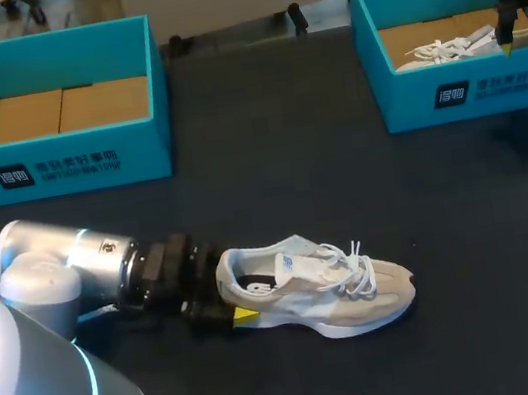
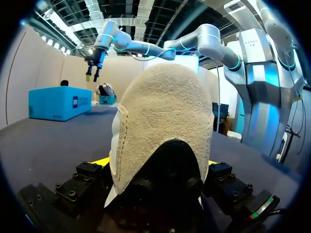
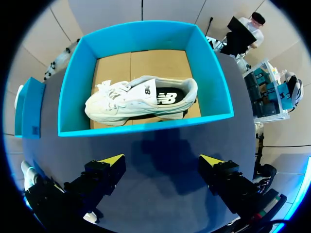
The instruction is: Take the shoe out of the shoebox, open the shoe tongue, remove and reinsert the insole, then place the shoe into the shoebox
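A beige and white shoe (image 1: pixel 319 285) lies on its sole on the dark table, toe toward the right. My left gripper (image 1: pixel 232 302) is open at its heel. In the left wrist view the suede heel (image 2: pixel 165 111) fills the space between the fingers (image 2: pixel 99 162). I cannot tell whether they touch it. My right gripper (image 1: pixel 508 30) hangs open and empty above the front of the right blue shoebox (image 1: pixel 489 89). Its wrist view shows the fingers (image 3: pixel 109 162) spread wide over the table before that box (image 3: pixel 146 126). A white shoe (image 3: pixel 141 99) lies inside it on brown cardboard.
A second blue shoebox (image 1: pixel 56 166) at the back left holds only brown cardboard. Dark table lies between the two boxes and in front of the right box.
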`<state>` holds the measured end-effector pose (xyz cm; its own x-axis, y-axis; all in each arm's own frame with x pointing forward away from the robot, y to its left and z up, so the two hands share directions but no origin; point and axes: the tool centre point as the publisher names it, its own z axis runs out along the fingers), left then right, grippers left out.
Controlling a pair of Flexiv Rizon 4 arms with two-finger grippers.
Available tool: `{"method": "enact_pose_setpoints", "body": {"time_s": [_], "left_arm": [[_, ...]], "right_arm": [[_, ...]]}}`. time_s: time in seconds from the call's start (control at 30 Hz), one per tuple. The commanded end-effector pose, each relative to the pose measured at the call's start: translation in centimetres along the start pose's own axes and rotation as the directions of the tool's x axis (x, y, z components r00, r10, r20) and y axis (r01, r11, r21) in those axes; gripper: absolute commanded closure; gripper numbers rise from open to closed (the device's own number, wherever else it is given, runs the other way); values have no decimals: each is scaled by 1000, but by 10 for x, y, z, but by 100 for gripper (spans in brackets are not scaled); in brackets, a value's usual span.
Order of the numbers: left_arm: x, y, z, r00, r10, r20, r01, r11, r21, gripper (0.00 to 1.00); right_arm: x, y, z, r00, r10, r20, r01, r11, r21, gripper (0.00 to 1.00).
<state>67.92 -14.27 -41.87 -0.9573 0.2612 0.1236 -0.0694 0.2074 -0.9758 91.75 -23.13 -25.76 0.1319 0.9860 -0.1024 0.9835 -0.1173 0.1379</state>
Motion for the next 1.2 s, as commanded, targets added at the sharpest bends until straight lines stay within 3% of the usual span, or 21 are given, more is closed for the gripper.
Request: {"method": "enact_pose_setpoints", "body": {"time_s": [0.03,0.37,0.43,0.47,0.77,1.2], "left_arm": [[-4,2,7,1000,-1,-10,1,1000,4,0],[-1,1,17,999,14,-36,-14,1000,0,0],[0,1,18,999,19,-26,-20,1000,-7,79],[1,2,18,999,20,-25,-20,1000,-7,100],[5,2,10,999,2,48,-4,999,41,100],[5,-3,3,990,-13,139,7,999,43,100]], "right_arm": [[0,-1,0,1000,1,-1,-1,1000,-2,0],[0,-1,0,1000,1,-1,-1,1000,-2,0],[0,-1,0,1000,1,-1,-1,1000,-2,0],[0,-1,0,1000,1,-1,-1,1000,-2,0],[0,-1,0,1000,1,-1,-1,1000,-2,0],[0,-1,0,1000,1,-1,-1,1000,-2,0]]}}
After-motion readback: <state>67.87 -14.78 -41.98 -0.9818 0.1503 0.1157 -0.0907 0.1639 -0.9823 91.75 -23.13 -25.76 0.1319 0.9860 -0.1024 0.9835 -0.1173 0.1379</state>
